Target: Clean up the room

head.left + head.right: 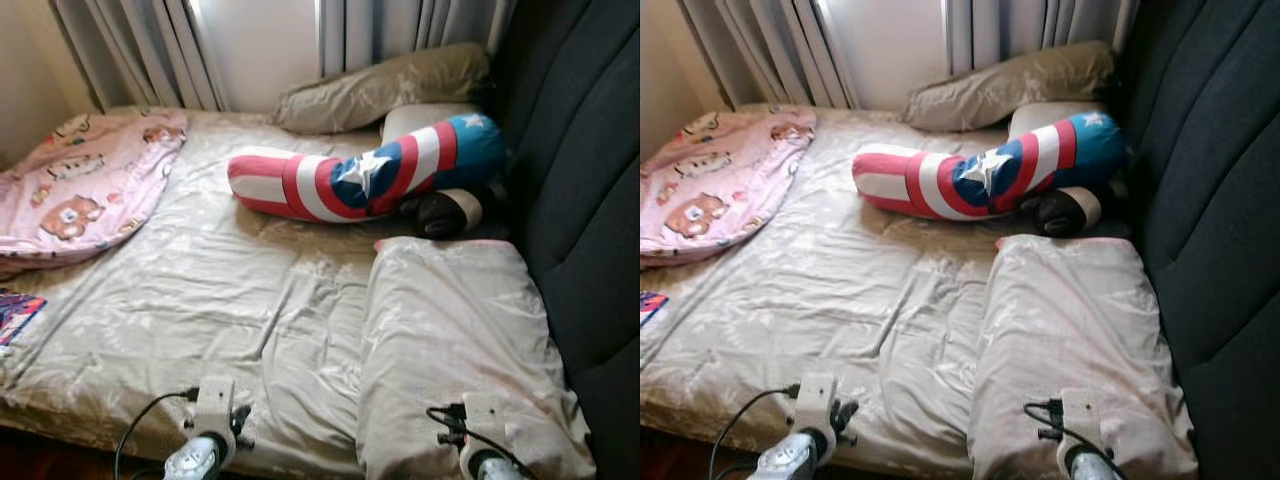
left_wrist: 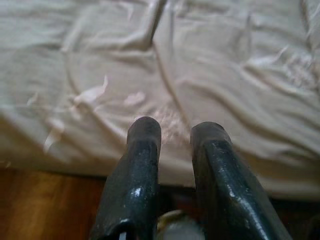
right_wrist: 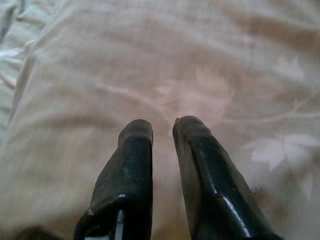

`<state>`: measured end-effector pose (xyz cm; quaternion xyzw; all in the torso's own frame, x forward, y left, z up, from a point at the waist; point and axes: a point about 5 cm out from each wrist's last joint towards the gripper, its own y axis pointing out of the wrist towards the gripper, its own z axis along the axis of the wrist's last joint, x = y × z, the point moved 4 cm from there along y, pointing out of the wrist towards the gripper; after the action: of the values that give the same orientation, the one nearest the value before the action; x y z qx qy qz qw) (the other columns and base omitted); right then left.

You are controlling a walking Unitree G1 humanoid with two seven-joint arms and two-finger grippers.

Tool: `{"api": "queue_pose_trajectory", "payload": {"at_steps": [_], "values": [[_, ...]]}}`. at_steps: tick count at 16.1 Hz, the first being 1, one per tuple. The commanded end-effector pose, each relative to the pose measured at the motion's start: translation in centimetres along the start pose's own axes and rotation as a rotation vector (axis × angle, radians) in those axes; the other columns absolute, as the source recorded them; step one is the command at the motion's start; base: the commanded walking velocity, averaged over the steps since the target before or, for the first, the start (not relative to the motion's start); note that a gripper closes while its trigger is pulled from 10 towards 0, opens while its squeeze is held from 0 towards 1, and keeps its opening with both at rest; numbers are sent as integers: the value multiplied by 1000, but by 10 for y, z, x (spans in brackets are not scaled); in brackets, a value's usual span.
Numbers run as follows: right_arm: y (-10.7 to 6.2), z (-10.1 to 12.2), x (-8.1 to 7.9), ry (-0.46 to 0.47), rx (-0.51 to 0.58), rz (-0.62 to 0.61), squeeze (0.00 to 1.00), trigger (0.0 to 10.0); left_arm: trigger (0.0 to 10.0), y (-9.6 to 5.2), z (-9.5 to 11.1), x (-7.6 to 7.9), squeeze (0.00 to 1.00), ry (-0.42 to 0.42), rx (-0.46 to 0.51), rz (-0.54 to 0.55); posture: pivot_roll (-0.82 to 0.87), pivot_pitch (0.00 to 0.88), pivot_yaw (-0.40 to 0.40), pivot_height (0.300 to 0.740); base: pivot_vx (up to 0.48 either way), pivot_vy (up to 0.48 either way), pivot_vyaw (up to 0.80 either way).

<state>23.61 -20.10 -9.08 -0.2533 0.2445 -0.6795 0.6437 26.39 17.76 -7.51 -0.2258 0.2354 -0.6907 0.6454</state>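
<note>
**Two grippers at the bed's near edge, and the pillow lies straight ahead of the right one**

Two arms are raised at the side of the bed, wrists low in the head views. The right gripper hangs directly above the near end of the beige pillow, its black fingers close to parallel with a narrow gap between them and nothing held. The left gripper hovers over the wrinkled sheet just inside the mattress edge, wooden floor showing below it; its fingers stand a little wider apart, also empty.

From the robot's stance the pillow runs from about 1 o'clock at its near end away toward 12, so its long axis points away from the robot, roughly in line with the right gripper's fingers. Its far end stops just short of the red, white and blue bolster, which lies crosswise at 12 o'clock. A second pillow rests against the curtains beyond it, and a pink blanket is bunched at 10 o'clock.

Judged from this, the right arm is much the nearer for a grasp of the pillow; the left would have to cross toward 2 o'clock. With the fingers aligned to the long axis, pinching a fold of the near edge looks more workable than spanning the width.
</note>
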Motion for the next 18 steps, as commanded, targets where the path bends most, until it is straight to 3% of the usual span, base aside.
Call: {"api": "queue_pose_trajectory", "payload": {"at_steps": [1,7,10,13,14,18], "values": [[-2,-11,-8,1,-37,13,0,10000,10000,-4,-16,-3,0,33,-66,10,-55,0,24,697,0,0,0],[-4,-22,-14,-11,-88,-3,0,10000,10000,1,-4,-9,0,-5,-52,73,-33,0,16,697,0,0,0],[-4,-23,-16,17,-87,-4,0,10000,10000,1,-5,-8,0,57,-60,57,-38,9,23,697,0,0,0],[-5,-26,-18,0,-97,18,0,10000,10000,-1,-11,-6,0,30,-73,71,-44,30,17,697,0,0,0],[-5,-26,-18,-22,-95,22,1000,10000,10000,-1,-13,-4,0,24,-76,73,-47,34,17,697,0,0,0],[-6,-27,-13,-34,-98,-7,1000,10000,10000,-1,-14,-1,0,16,-77,64,-52,35,15,697,0,0,0]]}}
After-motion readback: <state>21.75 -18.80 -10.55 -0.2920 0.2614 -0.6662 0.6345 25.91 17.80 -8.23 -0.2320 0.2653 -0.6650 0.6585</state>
